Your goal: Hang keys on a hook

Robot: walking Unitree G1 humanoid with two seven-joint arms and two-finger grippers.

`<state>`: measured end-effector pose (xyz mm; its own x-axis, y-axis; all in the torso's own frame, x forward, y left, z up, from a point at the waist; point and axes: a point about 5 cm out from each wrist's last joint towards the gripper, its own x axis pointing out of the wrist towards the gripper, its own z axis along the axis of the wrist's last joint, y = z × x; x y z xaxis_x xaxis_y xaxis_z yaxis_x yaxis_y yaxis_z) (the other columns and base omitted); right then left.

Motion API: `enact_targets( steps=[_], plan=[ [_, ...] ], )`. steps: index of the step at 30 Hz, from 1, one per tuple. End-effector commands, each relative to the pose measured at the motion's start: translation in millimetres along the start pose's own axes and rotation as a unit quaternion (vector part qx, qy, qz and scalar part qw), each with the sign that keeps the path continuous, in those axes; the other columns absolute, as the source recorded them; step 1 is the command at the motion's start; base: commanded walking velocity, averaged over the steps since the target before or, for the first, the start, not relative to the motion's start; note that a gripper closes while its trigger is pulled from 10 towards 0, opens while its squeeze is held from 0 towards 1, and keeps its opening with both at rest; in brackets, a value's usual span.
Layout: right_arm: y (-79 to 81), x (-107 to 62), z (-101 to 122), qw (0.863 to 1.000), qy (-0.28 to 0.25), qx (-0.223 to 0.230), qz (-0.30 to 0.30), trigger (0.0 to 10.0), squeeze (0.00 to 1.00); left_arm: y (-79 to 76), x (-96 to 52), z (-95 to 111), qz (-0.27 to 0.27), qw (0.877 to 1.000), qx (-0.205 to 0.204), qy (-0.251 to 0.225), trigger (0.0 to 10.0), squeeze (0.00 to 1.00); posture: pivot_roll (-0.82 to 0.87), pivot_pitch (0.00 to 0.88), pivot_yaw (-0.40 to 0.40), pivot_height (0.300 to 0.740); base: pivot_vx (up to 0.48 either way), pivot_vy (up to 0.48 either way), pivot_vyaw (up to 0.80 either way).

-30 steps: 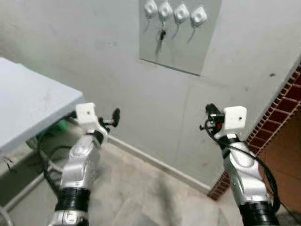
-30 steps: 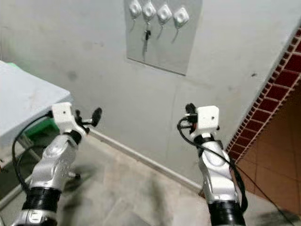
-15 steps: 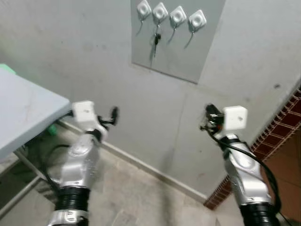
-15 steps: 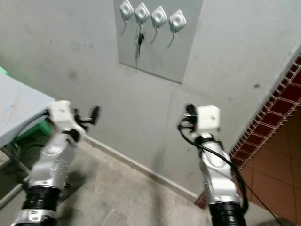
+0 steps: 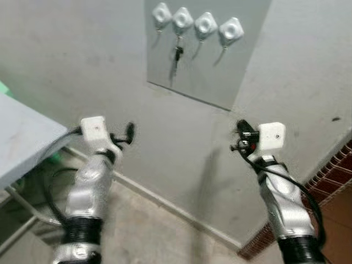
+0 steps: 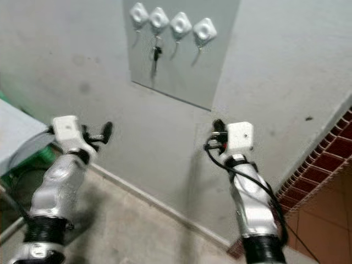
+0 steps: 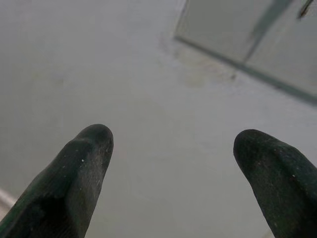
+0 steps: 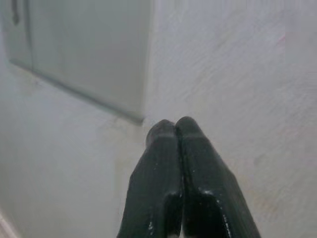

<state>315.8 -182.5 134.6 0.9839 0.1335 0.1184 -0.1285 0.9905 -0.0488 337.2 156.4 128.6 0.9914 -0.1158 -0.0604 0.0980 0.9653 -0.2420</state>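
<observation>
Grey panel (image 5: 209,66) on wall (image 5: 82,71) carries 4 white hooks (image 5: 205,24) in a row. Keys (image 5: 177,53) already hang from the 2nd hook from the left, dangling against the panel. Left gripper (image 7: 173,148) raised in front of the wall below and left of the panel, fingers (image 7: 84,163) spread apart, holding nothing. Right gripper (image 8: 171,130) raised below the panel's right edge, fingers pressed together, nothing between them. Table (image 5: 22,143) at left edge, brick strip (image 5: 324,187) at lower right.
</observation>
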Motion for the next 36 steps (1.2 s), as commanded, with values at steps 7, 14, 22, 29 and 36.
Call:
enact_targets(
  steps=[7, 14, 22, 29, 36],
  plan=[
    [13.6, 5.7, 6, 0.999, -0.008, 0.005, 0.035, 10.0, 0.0, 7.8, 0.1, 11, 0.03, 0.999, -0.023, -0.017, 10.0, 0.0, 0.04, 0.0, -0.039, 0.74, 0.145, 0.0, 0.0],
    [19.7, 6.1, 5, 0.998, -0.005, 0.005, 0.058, 10.0, 0.0, -3.9, 4.1, 26, 0.031, 0.999, 0.008, -0.039, 10.0, 0.0, 0.04, 0.0, -0.045, 0.74, 0.0, 0.0, 0.0],
    [33.3, 6.9, 11, 0.991, -0.016, 0.021, 0.13, 10.0, 0.0, -41.3, 5.5, 44, -0.055, 0.995, 0.046, -0.07, 10.0, 0.0, 0.04, 0.0, -0.047, 0.74, 0.0, 0.0, 0.0],
    [41.2, 12.1, 27, 0.984, -0.049, 0.041, 0.168, 10.0, 0.0, -57.7, 3.8, 55, -0.105, 0.988, 0.067, -0.087, 10.0, 0.0, 0.04, 0.0, -0.045, 0.74, 0.0, 0.0, 0.0],
    [46.7, 20.4, 38, 0.979, -0.071, 0.051, 0.182, 10.0, 0.0, -62.6, 3.6, 56, -0.115, 0.988, 0.064, -0.085, 10.0, 0.0, 0.04, 0.009, -0.045, 0.74, 0.0, 0.0, 0.0]
  ],
)
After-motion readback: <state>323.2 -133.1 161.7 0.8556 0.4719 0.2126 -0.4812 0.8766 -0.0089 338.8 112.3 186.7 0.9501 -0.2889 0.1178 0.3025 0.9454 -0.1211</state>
